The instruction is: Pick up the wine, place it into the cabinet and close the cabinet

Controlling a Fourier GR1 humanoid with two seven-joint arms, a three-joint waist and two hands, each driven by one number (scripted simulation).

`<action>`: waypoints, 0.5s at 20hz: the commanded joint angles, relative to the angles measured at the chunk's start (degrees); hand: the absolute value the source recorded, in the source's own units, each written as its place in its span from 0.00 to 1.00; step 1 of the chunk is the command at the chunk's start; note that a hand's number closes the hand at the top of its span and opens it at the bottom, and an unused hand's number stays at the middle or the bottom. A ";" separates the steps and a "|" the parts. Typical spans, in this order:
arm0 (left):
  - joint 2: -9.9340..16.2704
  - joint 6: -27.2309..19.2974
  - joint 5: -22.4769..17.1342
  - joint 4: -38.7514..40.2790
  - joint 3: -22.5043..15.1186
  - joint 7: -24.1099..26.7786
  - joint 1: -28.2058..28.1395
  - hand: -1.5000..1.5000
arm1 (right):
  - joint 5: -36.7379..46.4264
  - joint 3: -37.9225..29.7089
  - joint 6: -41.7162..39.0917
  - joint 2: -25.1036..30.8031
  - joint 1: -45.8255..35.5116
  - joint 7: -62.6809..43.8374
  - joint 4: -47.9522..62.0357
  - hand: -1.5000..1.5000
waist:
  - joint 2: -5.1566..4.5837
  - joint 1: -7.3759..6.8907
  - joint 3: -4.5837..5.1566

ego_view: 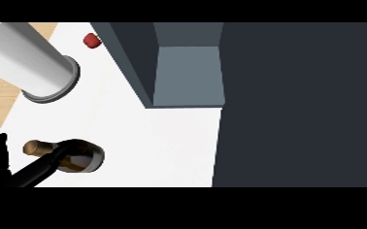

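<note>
The wine bottle (80, 159) is at the lower left on the white counter, seen from above, dark with a tan cork top (33, 147). My left hand (30, 172) comes in from the lower left corner. One black finger lies curled across the bottle, and another black part (3, 146) shows at the left edge on the far side of the neck. The dark slate cabinet (136, 63) stands open, with its grey-blue interior (188, 73) showing at the top centre. Its door (290, 104) fills the right side. My right hand does not show.
A thick grey cylinder (34, 63) with a dark rim slants across the upper left. A small red object (91, 40) lies on the counter (161, 140) beside the cabinet's left wall. A wooden strip (10, 102) runs along the left edge.
</note>
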State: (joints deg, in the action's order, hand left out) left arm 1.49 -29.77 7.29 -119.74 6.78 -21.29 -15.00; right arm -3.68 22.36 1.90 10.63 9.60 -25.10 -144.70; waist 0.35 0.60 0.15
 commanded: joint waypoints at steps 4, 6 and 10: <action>-0.66 3.78 -7.93 12.52 5.90 13.19 -1.07 0.00 | -2.16 -1.43 -0.69 2.78 4.89 -2.51 -12.97 0.00 | -0.09 0.25 -0.06; -0.42 5.27 -9.89 12.50 6.82 13.02 -1.65 0.00 | -0.96 0.66 0.68 1.98 4.32 -4.17 -14.77 0.00 | -0.01 0.13 -0.05; -1.45 5.90 -11.04 20.06 7.03 19.75 -0.69 0.00 | -3.18 -1.50 -0.17 3.23 5.19 -3.00 -14.56 0.00 | -0.10 0.37 -0.09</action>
State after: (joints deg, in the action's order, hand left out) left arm 0.74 -25.43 -1.38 -105.76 12.56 -7.59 -15.65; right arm -3.39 22.70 2.39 11.42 9.93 -24.01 -144.71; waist 0.27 0.75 0.10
